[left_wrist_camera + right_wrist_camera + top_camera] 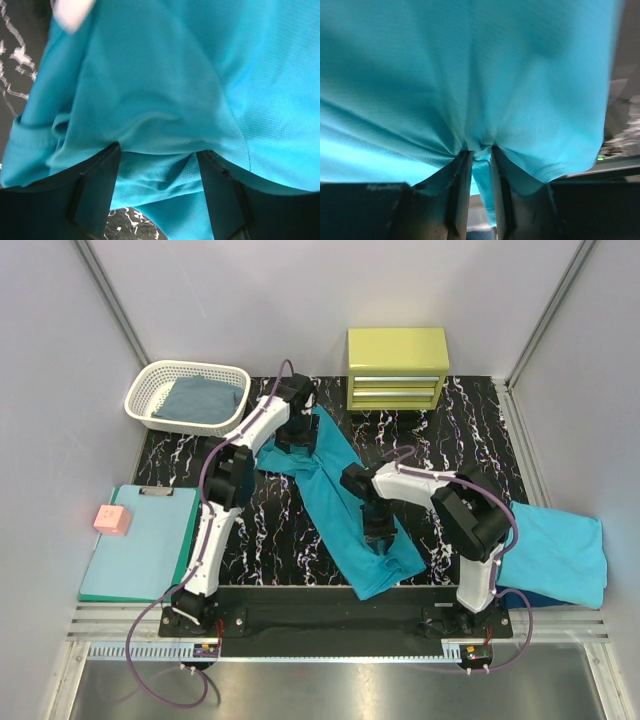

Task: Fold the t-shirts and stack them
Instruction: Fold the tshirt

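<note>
We are about midway, we judge: the teal t-shirt (335,490) lies as a long strip across the mat (270,540). Our right gripper (481,156) pinches its near end. Our left gripper (157,160) stands with jaws apart over the far end. A lighter t-shirt (560,550) waits at the right.

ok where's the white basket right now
In the top view the white basket sits at the table's far left corner, left of the yellow drawer unit, with a folded grey-blue shirt inside.

Four shirts — teal shirt (335,495), turquoise shirt (560,550), dark blue shirt (520,596), grey-blue shirt (200,398). One basket (148,410), one drawer chest (397,365), one clipboard (135,550) — one pink block (112,520).
</note>
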Tool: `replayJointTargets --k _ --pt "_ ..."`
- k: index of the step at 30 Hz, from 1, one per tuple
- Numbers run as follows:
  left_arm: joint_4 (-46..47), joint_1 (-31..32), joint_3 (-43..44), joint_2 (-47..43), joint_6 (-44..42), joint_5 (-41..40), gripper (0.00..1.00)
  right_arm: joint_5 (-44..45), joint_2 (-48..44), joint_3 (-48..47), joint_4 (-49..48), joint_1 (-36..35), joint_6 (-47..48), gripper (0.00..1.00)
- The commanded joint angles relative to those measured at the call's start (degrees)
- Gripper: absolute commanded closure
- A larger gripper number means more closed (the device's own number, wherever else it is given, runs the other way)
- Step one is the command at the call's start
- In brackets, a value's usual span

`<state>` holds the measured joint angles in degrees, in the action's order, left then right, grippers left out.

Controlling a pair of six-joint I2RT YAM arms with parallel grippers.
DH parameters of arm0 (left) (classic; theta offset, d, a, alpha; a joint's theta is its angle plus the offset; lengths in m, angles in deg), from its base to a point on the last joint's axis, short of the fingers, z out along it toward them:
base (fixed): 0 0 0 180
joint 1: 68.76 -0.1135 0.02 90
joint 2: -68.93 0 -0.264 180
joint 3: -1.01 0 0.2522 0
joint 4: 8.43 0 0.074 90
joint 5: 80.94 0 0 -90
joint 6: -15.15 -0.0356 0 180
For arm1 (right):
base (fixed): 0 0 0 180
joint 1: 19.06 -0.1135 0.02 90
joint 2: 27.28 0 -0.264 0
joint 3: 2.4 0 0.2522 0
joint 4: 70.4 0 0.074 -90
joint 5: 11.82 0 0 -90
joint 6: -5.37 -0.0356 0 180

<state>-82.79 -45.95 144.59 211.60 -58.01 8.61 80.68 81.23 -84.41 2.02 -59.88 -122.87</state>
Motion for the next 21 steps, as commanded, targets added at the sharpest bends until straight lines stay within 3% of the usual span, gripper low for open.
replayJointTargets --k 1,8,15,18,21 --pt "1.45 -0.57 4.65 0.76 -3.74 5.1 0.3 -12.33 3.73 -0.04 -8.2 -3.48 2.02 0.68" --pt "2.06 -0.31 6.94 3.22 -5.68 15.02 0.3 -22.08 2.41 -2.41 -12.77 -4.01 6.85 0.65" --pt "2.15 0.92 6.67 4.1 -6.91 17.76 0.3 -28.17 6.27 -7.51 -15.85 -4.01 8.44 0.65" --pt "1.8 0.92 6.15 3.23 -6.65 13.39 0.29 -17.74 3.57 -8.22 -14.01 -4.01 8.27 0.64" --pt "2.76 0.92 2.12 -1.77 -5.86 3.72 0.28 -5.42 -3.62 -6.29 -13.04 -3.39 6.34 0.55"
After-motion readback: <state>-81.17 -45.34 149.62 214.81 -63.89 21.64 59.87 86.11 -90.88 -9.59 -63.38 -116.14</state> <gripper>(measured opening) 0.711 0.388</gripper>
